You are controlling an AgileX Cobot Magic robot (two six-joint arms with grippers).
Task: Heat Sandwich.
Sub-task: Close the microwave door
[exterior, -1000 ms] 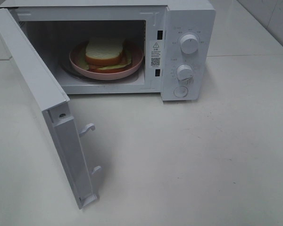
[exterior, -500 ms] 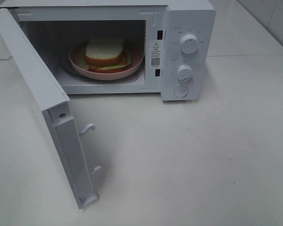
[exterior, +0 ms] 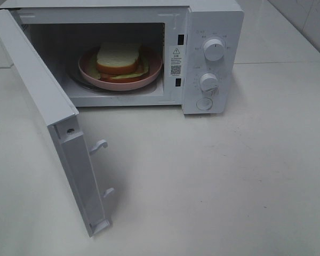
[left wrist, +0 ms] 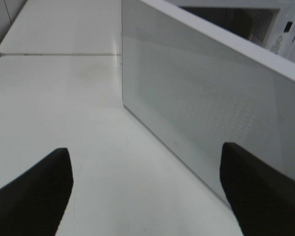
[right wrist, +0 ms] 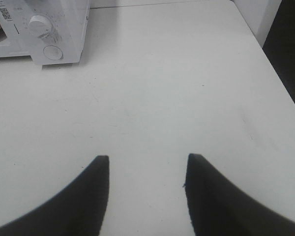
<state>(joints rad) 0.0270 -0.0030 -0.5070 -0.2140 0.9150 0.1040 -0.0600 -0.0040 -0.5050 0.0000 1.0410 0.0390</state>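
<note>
The sandwich [exterior: 118, 60] lies on a round pink plate [exterior: 154, 69] inside the white microwave [exterior: 213, 21], whose door [exterior: 37, 80] stands swung wide open toward the front left. Neither arm shows in the exterior high view. The left wrist view looks along the outer face of the door [left wrist: 201, 93], with my left gripper [left wrist: 146, 150] open and its dark fingers [left wrist: 39, 182] spread wide over bare table. My right gripper [right wrist: 146, 158] is open too, empty, above the table well to the right of the microwave's knob panel [right wrist: 42, 29].
The microwave carries two knobs [exterior: 214, 49] and a round button [exterior: 204, 104] on its right panel. Door latch hooks [exterior: 98, 145] stick out from the door's inner edge. White table [exterior: 218, 176] spreads in front; its right edge [right wrist: 280, 93] drops off.
</note>
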